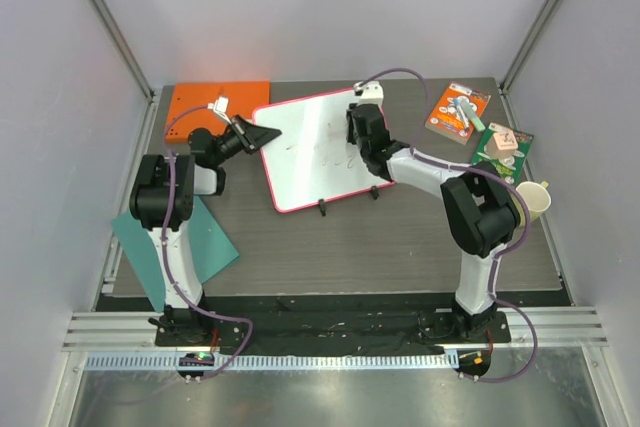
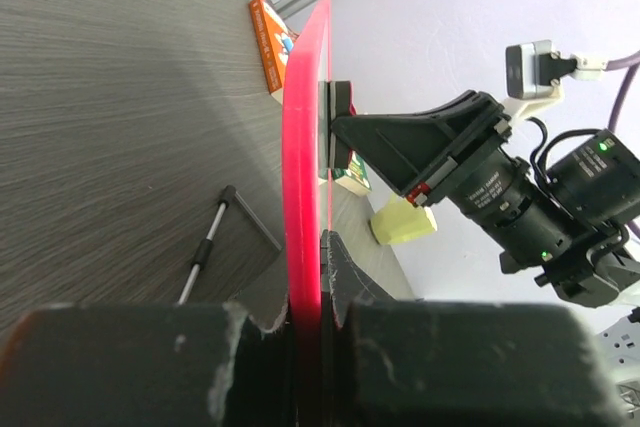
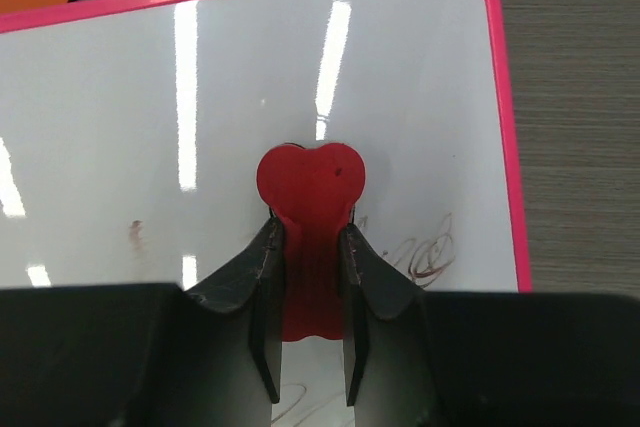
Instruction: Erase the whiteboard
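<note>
From above, my right arm (image 1: pixel 430 172) hides some faint writing on the whiteboard (image 1: pixel 300 162), which sits far-centre on the table (image 1: pixel 350 257). The left gripper (image 2: pixel 305 282) is clamped on the board's pink rim. The right gripper (image 3: pixel 308 247) pinches a red heart-shaped piece (image 3: pixel 310 182), probably an eraser, against the board.

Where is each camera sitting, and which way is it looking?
Top external: above and behind the arms, looking down at the table; both arms show, left gripper on the whiteboard edge, right gripper over its face.
Left wrist: on the left arm, looking along the pink rim edge-on; its own fingers clamp that rim.
Right wrist: on the right arm, looking down at the board; its own fingers grip a red heart-shaped eraser.
Shared: both wrist views show the eraser and the rim.
</note>
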